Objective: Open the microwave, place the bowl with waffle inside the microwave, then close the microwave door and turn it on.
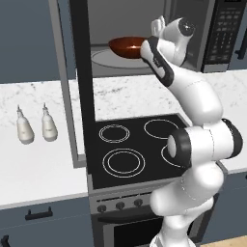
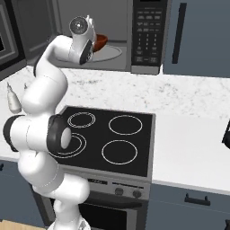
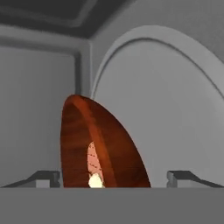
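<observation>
1. The microwave (image 1: 144, 38) hangs open on the wall above the stove (image 1: 135, 144); its door (image 1: 79, 82) is swung out to the left, so from the left base camera I see it edge-on at about 10 o'clock of the stove.
2. The bowl (image 1: 126, 47) sits inside the cavity on the turntable (image 3: 175, 109), which I judge is where it needs to be for heating. From the right base camera only a red sliver of it peeks past the wrist at 3 o'clock.
3. In the hand camera the bowl (image 3: 100, 148) looks tipped on edge, but that is the hand's roll, not the bowl. The waffle (image 3: 93, 168) shows inside it, with its pale centre spot low down.
4. The pincer (image 3: 113, 178) is spread wide: its two tips stand well apart at 8 and 4 o'clock of the bowl, touching nothing that I can see. I read that as a release, with the bowl resting on its own.
5. The arm rises from the stove front, elbow bent over the rings, forearm reaching up and forward, and the wrist cocked sideways at the cavity mouth.
6. My judgement: placing is done; I should back straight out, clear of the rim, before going for the door and the keypad (image 2: 148, 31).
</observation>
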